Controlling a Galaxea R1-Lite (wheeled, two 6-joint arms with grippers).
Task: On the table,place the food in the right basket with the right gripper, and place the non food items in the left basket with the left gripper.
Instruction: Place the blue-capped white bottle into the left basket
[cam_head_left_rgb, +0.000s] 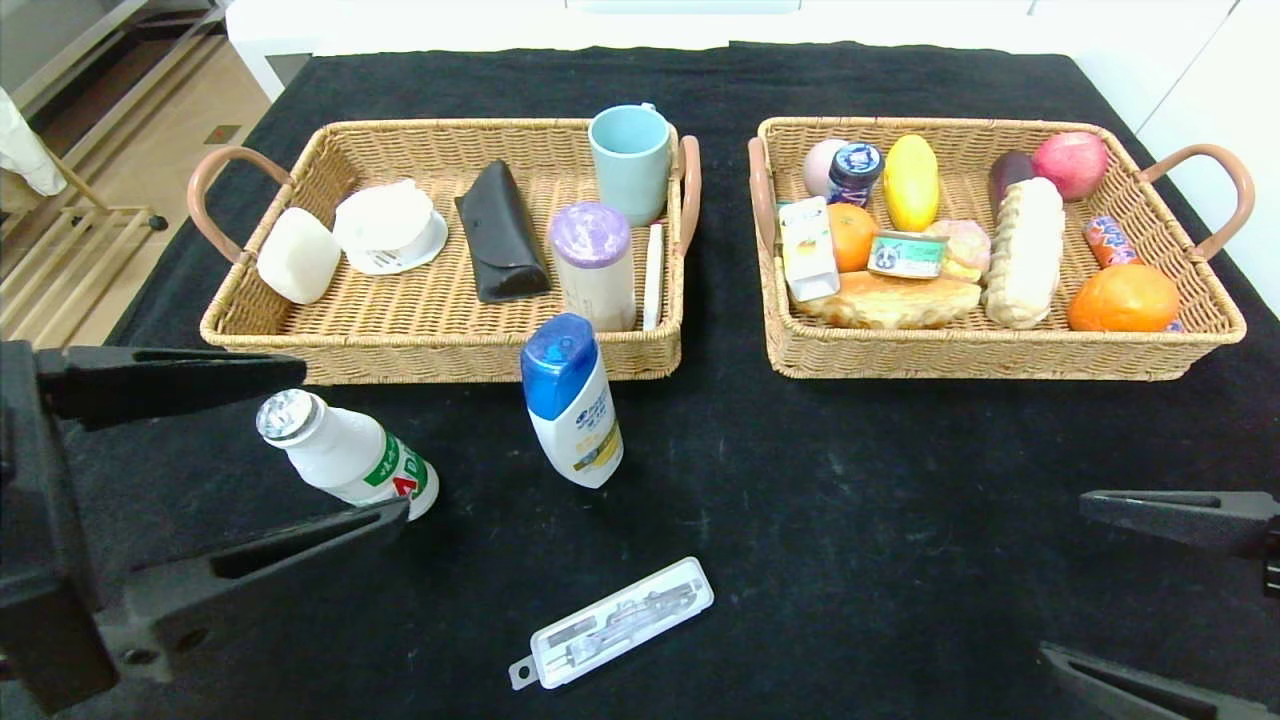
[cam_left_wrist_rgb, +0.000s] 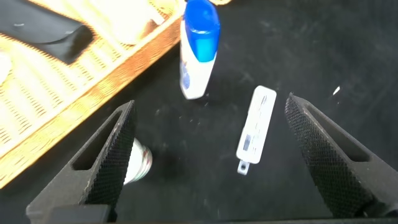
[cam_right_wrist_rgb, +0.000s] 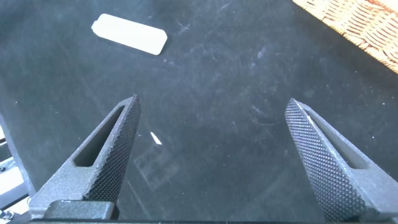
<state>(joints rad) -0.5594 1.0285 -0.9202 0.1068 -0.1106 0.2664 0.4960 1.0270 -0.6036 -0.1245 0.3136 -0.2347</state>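
A: Head view first: what is left on the black-clothed table (cam_head_left_rgb: 800, 480)?

B: Three things, all in front of the left basket (cam_head_left_rgb: 440, 350). One foil-capped drink bottle (cam_head_left_rgb: 350, 455) tilts near the left edge, one blue-capped shampoo bottle (cam_head_left_rgb: 575, 405) stands just before the basket's front wall, and one flat clear tool case (cam_head_left_rgb: 612, 622) lies nearest the robot. The right basket (cam_head_left_rgb: 1000, 350) already holds the small tin can (cam_head_left_rgb: 906, 254), the juice carton (cam_head_left_rgb: 808, 248) and a croissant (cam_head_left_rgb: 890, 298) among other food.

A: And the grippers?

B: The left gripper (cam_head_left_rgb: 225, 445) hangs low at the left with its fingers wide apart and nothing between them; the drink bottle sits right beside it. The right gripper (cam_head_left_rgb: 1175, 590) is at the lower right, also spread wide and empty, over bare cloth.

A: What could go wrong?

B: I judge the main risk is sorting by nearness: the drink bottle is food, yet it lies next to the left gripper and well apart from the right one. The right arm must reach across, and could knock over the upright shampoo bottle. The flat tool case may also slide under the fingers instead of lifting.

A: Counts, then?

B: Two baskets, two open grippers, one food item and two non-food items still out.
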